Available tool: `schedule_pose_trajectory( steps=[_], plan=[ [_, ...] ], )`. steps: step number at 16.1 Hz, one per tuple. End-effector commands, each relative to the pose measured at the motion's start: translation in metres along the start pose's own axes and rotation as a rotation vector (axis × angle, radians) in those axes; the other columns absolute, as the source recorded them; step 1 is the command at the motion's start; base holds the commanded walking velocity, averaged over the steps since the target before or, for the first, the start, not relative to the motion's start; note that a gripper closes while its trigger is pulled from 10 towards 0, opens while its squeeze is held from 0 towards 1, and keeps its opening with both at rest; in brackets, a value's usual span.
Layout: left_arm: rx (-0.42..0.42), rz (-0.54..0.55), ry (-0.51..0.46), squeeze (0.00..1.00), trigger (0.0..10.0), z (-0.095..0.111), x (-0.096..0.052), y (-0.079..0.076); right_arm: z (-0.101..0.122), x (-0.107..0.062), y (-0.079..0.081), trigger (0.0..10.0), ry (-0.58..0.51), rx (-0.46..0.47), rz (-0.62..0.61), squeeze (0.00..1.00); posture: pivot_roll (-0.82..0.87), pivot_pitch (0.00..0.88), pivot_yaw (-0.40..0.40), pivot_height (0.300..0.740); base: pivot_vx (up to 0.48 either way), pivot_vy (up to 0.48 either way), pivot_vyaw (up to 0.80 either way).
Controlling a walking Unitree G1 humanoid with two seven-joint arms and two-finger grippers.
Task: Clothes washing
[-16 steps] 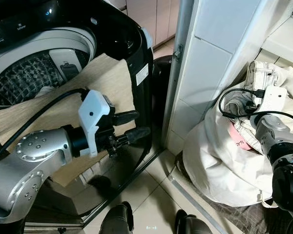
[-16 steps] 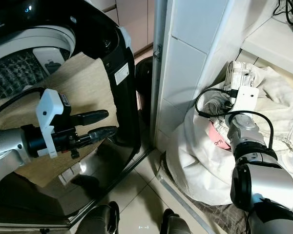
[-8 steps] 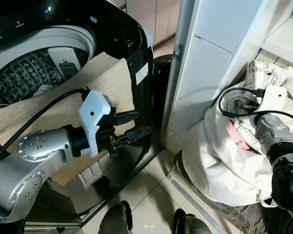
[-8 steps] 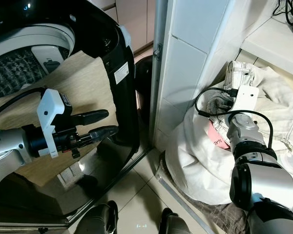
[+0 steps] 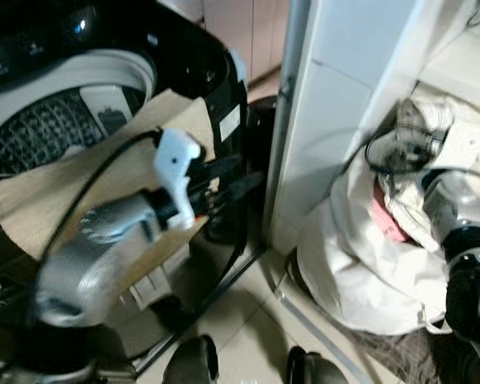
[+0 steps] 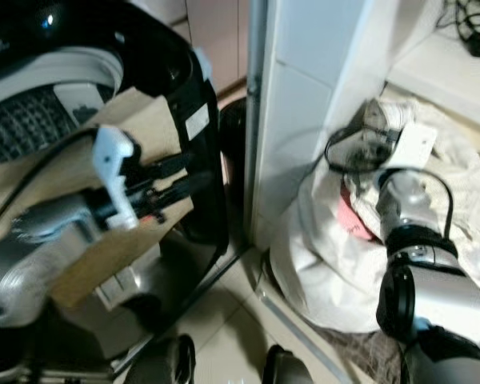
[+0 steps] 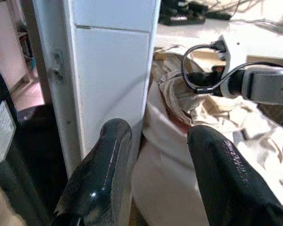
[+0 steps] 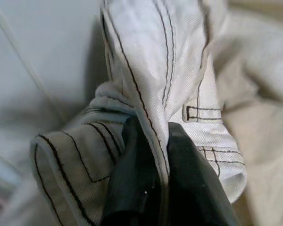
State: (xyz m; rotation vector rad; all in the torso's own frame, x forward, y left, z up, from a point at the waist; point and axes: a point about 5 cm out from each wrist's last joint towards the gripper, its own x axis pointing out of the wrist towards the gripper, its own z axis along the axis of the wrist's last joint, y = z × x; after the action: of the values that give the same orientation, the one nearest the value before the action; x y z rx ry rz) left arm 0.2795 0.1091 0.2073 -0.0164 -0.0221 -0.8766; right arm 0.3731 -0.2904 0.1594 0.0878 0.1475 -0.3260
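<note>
Left eye: washer (image 5: pixel 80 120) sits at 10 o'clock, lid up, drum looks mostly bare apart from maybe one pale bit at its near edge. Left gripper (image 5: pixel 228 180) hangs in front of it holding nothing. Pretty blurry here.

Right eye: laundry bag (image 6: pixel 336 264) slumps at 3 o'clock on the floor, still stuffed. Right gripper (image 6: pixel 368 148) is buried in the top of the pile.

Left wrist: fingers (image 7: pixel 108 160) are spread wide with just air between them; past them a white pillar (image 7: pixel 108 80) and the bag at 2 o'clock.

Right wrist: jaws pinched tight on a fold of white jeans (image 8: pixel 165 84) with dark stitching.

Progress: early days I'd say. One garment grabbed, still at the bag, nothing lifted over yet. Basically the whole load is left to move.
</note>
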Motion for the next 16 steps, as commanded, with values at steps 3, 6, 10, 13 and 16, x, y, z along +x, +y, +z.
schedule_pose_trajectory(
  steps=[3,6,10,13,16],
  plan=[
    [0.017,0.028,-0.049,0.00,10.0,0.003,0.021,0.004,0.049,-0.017,-0.014,0.0,-0.173,0.002,0.073,0.00,-0.07,0.062,0.071,0.740,0.000,0.000,0.00],
    [0.056,0.011,-0.061,0.00,10.0,0.006,0.028,0.006,0.092,-0.042,-0.009,0.0,-0.227,0.083,0.255,0.00,-0.09,0.060,0.077,0.740,0.000,0.000,0.00],
    [0.071,-0.032,-0.129,0.00,10.0,0.018,0.040,0.001,0.161,-0.100,0.010,0.0,-0.438,0.363,0.720,0.00,-0.11,0.051,0.090,0.740,0.000,0.000,0.00],
    [0.051,-0.044,-0.239,0.00,10.0,0.038,0.046,-0.002,0.173,-0.128,0.024,0.0,-0.448,0.365,0.962,0.00,-0.11,0.035,0.078,0.740,0.000,0.000,0.00],
    [0.002,-0.083,-0.343,0.00,10.0,0.056,0.049,-0.007,0.170,-0.151,0.047,0.0,-0.388,0.326,1.151,0.00,-0.11,0.023,0.060,0.740,0.000,0.000,0.00]
  ],
)
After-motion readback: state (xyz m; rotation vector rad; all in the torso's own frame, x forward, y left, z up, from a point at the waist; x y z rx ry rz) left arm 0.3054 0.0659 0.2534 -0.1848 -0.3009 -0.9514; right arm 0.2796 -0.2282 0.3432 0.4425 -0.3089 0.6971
